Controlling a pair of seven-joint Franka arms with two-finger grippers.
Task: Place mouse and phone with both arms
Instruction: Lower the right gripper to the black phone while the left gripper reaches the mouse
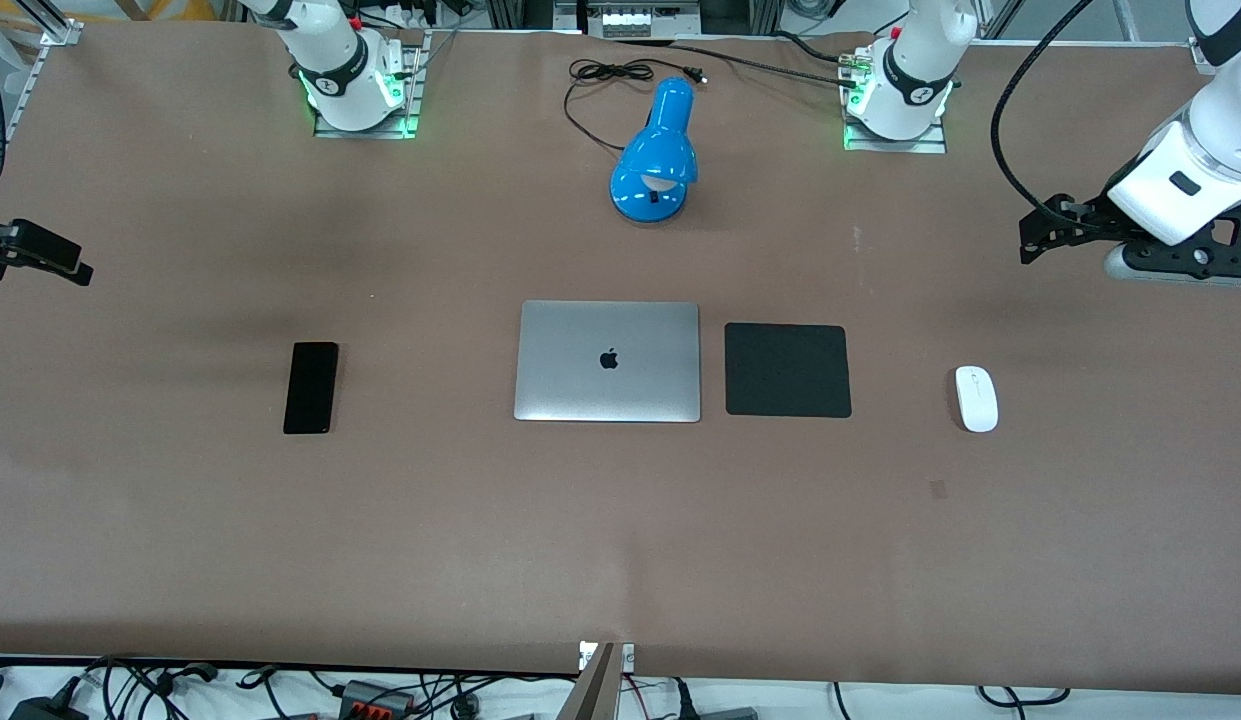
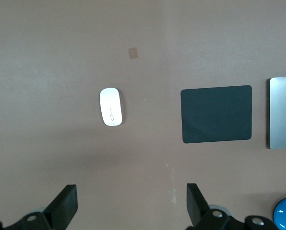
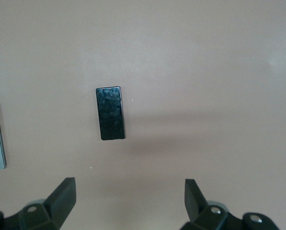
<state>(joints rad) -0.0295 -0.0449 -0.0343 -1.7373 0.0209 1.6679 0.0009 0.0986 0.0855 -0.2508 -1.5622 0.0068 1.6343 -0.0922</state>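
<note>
The white mouse (image 1: 977, 398) lies on the brown table toward the left arm's end, beside the black mouse pad (image 1: 787, 370); it also shows in the left wrist view (image 2: 111, 107). The black phone (image 1: 311, 387) lies toward the right arm's end, beside the laptop, and shows in the right wrist view (image 3: 110, 113). My left gripper (image 1: 1030, 238) hangs open and empty over bare table at its end (image 2: 132, 206). My right gripper (image 1: 75, 268) hangs open and empty over bare table at its end (image 3: 128, 203).
A shut silver laptop (image 1: 608, 361) lies mid-table between phone and mouse pad. A blue desk lamp (image 1: 657, 152) with a black cord stands farther from the front camera, between the arm bases. A small tape patch (image 1: 938, 488) is on the table nearer than the mouse.
</note>
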